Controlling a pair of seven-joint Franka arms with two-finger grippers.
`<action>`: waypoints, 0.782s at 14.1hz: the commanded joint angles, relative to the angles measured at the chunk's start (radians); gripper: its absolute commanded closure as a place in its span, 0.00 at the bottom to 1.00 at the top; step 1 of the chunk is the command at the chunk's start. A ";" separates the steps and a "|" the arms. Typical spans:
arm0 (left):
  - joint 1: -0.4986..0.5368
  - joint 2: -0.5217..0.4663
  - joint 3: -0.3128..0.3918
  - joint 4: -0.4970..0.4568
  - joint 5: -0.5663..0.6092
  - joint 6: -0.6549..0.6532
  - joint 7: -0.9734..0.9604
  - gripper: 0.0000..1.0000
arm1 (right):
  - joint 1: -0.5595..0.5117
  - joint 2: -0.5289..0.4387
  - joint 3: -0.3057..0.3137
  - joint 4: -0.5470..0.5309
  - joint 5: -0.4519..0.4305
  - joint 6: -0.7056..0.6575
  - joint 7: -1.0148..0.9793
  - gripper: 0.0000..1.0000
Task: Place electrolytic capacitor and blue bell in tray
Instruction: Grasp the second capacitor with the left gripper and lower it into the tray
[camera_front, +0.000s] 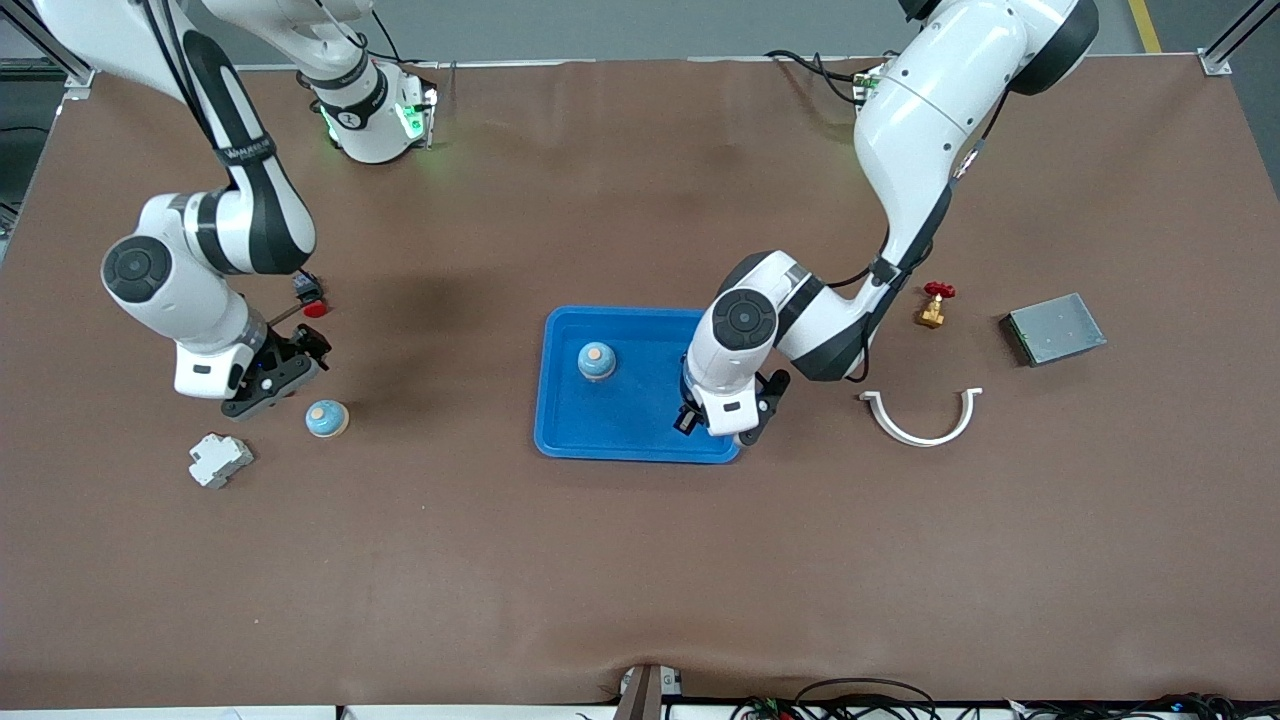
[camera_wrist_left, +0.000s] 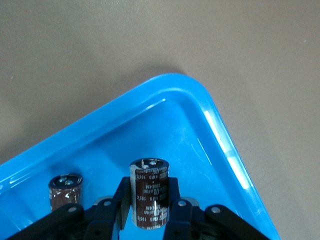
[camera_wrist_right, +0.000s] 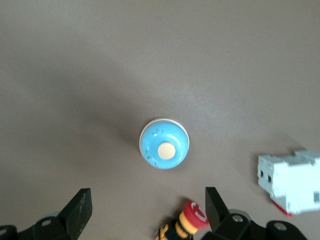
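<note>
Overhead, the tray (camera_front: 570, 430) sits mid-table with one blue bell (camera_front: 597, 361) already inside it. The left gripper (camera_front: 722, 425) hangs over the tray's corner nearest the front camera, at the left arm's end, its fingers (camera_wrist_left: 176, 212) clamped on an upright electrolytic capacitor (camera_wrist_left: 149, 192). A second capacitor (camera_wrist_left: 65, 190) stands upright on the tray floor beside the held one (its top is black, its sleeve dark brown). In the front view the bell in the tray lies at roughly ten o'clock from this gripper.

The right gripper (camera_front: 262, 385) is over bare table at the right arm's end, fingers (camera_wrist_right: 80, 212) spread wide, holding nothing. A second blue bell (camera_front: 327, 418) rests on the table at about four o'clock from it, just beside it. A white breaker block (camera_front: 220, 459) lies near that bell, nearer the front camera; a red-capped button switch (camera_front: 312, 300) lies farther back.
</note>
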 joint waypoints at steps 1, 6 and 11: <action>-0.007 0.008 0.009 0.027 -0.016 -0.017 -0.002 0.42 | -0.024 0.084 0.018 0.063 -0.004 0.011 -0.071 0.00; -0.004 -0.012 0.010 0.029 -0.007 -0.020 0.000 0.00 | -0.030 0.182 0.020 0.146 -0.004 0.017 -0.117 0.00; 0.032 -0.104 0.020 0.067 0.036 -0.130 0.047 0.00 | -0.044 0.230 0.025 0.183 -0.001 0.017 -0.148 0.00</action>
